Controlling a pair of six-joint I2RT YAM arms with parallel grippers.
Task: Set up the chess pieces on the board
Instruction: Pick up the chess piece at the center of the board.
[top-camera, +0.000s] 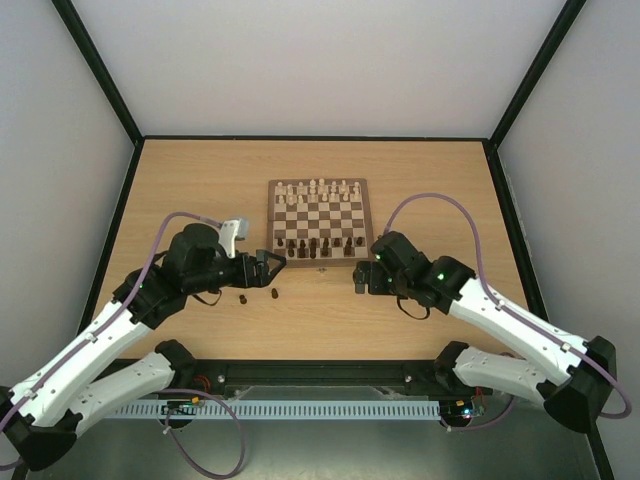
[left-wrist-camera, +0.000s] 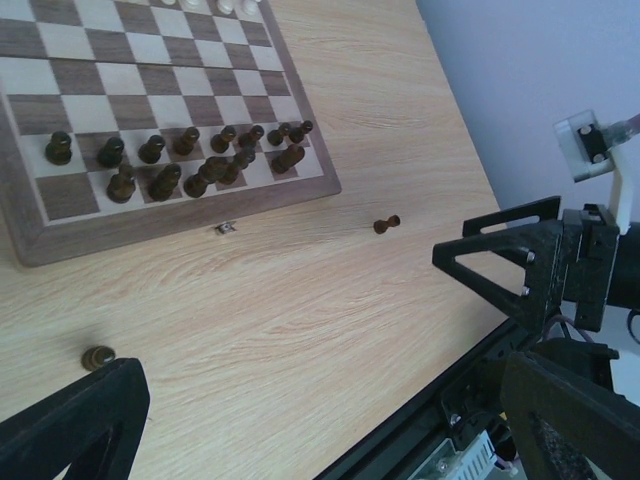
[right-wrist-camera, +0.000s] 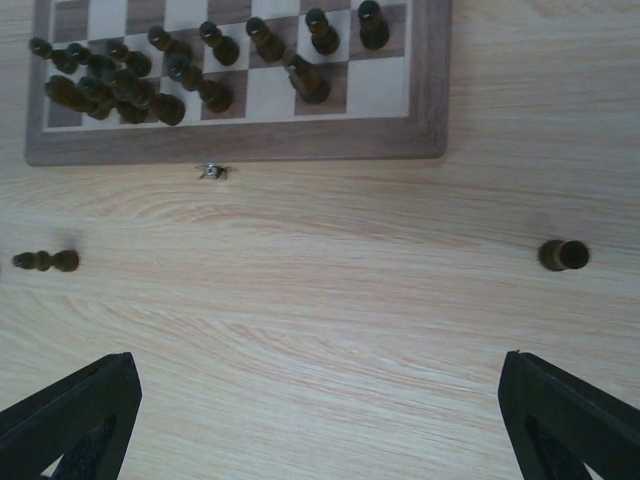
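While the left tool (left-wrist-camera: 322, 378) hangs low over the desk (left-wrist-camera: 300, 330), its two black, wedge-shaped fingers (left-wrist-camera: 80, 415) stand wide apart and grasp nothing; bare wood, the desk's edge and a dark rail lie between them. The right tool (right-wrist-camera: 318, 362) is likewise spread wide and empty, with its matte black fingers (right-wrist-camera: 565, 415) at the lower corners of the wrist view.

The desk is pale wood with a fine, wavy grain. Stray dark pieces rest on it, off the board (right-wrist-camera: 428, 90). One turned, knobbed piece (right-wrist-camera: 45, 261) lies on its side to the left of the right tool. A second piece (right-wrist-camera: 563, 255) sits to its right, past the board's near right corner. From above, one more dark speck shows just in front of the left tool.

A small metal fitting (right-wrist-camera: 211, 172) lies on the desk against the board's near border. The board is square, with a smooth mid-brown frame around dark and cream checks. The dark chess pieces (right-wrist-camera: 215, 45) fill its two near rows, crowded and uneven toward the left. The cream chess pieces (top-camera: 318, 189) stand along the far rows.
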